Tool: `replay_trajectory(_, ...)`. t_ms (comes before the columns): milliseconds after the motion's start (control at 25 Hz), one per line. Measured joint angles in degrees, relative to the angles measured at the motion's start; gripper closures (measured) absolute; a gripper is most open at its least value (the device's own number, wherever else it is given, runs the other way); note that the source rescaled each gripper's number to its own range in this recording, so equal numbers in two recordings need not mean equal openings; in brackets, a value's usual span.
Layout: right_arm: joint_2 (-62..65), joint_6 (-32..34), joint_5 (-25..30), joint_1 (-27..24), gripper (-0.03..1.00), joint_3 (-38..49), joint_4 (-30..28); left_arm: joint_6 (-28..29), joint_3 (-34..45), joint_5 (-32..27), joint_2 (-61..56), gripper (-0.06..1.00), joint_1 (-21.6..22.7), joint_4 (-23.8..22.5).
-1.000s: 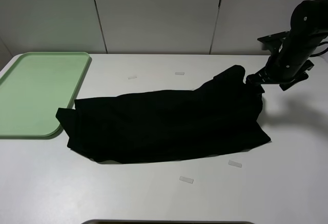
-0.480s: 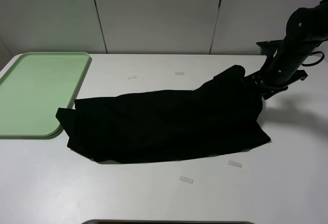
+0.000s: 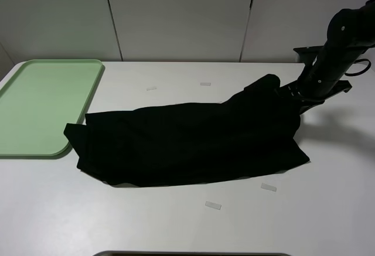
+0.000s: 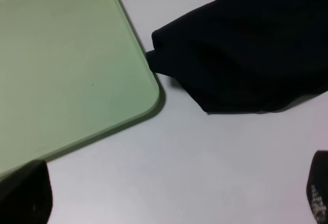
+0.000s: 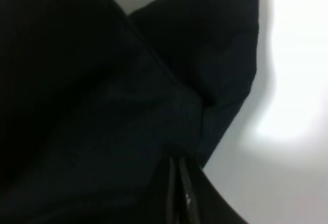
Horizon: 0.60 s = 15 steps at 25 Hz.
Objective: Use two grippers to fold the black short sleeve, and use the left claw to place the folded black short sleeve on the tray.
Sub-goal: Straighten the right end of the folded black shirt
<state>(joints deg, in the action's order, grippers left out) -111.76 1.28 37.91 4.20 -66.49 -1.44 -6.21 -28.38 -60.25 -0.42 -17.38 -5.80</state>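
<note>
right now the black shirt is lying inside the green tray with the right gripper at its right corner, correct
No: the black shirt lies beside the green tray, not inside it, as the exterior high view shows. The right gripper is at its right corner.

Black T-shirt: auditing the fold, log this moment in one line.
right gripper: shut on black T-shirt | left gripper: open, empty | T-shirt: beside tray

Bright even light, soft shadows, black short sleeve (image 5: 102,106) blurred at right wrist

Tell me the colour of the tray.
Plain pale mint green, no pattern. The tray shows best in the exterior high view.
</note>
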Motion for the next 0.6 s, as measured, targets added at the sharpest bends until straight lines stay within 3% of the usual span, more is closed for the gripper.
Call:
replay_trajectory(240, 0.7, 1.0, 4.5, 1.5, 0.97, 0.0, -3.1, 0.0, 0.0, 0.0, 0.0, -0.06, 0.0, 0.0)
replay_trajectory(600, 6.5, 4.3, 8.4, 4.4, 0.97, 0.0, -2.9, 0.0, 0.0, 0.0, 0.0, -0.06, 0.0, 0.0)
